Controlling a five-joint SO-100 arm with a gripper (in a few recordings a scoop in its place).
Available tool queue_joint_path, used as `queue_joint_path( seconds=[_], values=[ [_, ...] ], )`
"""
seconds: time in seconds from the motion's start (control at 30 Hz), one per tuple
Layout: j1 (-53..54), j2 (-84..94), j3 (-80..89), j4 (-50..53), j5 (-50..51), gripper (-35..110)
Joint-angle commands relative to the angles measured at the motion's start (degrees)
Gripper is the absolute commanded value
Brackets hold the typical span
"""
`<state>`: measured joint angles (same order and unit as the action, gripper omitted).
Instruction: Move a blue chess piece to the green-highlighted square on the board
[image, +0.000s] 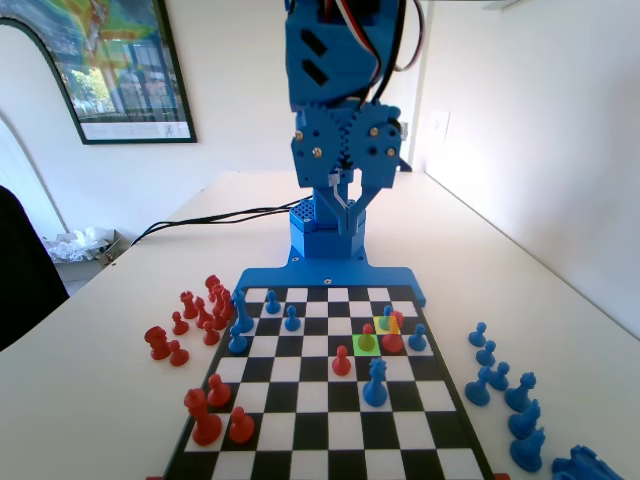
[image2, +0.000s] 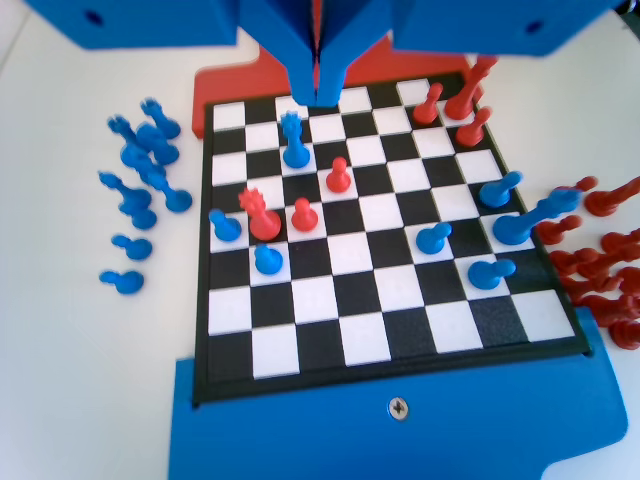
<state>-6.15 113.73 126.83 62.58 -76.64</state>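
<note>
A small blue pawn (image: 388, 319) (image2: 265, 260) stands on the yellow-tinted square. Diagonally in front of it in the fixed view lies the green-highlighted square (image: 366, 349), which holds a red pawn (image: 367, 337) (image2: 303, 213). A red crowned piece (image: 393, 335) (image2: 262, 215) stands right beside both, and another blue pawn (image: 418, 338) (image2: 224, 225) stands further right. My gripper (image: 345, 212) (image2: 320, 92) hangs shut and empty, high above the board (image: 330, 440) (image2: 330, 340) at the arm's end, well clear of all pieces.
A tall blue crowned piece (image: 375, 385) (image2: 293, 140) and a red pawn (image: 342, 361) stand mid-board. Several blue pieces (image: 500, 380) lie off the board on the right in the fixed view, several red ones (image: 190, 315) on the left. More blue pawns (image: 272, 302) stand near the arm.
</note>
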Motion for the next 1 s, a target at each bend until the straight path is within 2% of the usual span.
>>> queue_joint_path(
  seconds=[0.0, 0.4, 0.97],
  values=[
    [-0.9, 0.8, 1.8, -1.9, -1.6, 3],
    [2.7, -6.1, 6.9, -14.2, -7.7, 4],
    [-2.3, -18.2, -1.6, -11.9, -11.1, 6]
  ],
)
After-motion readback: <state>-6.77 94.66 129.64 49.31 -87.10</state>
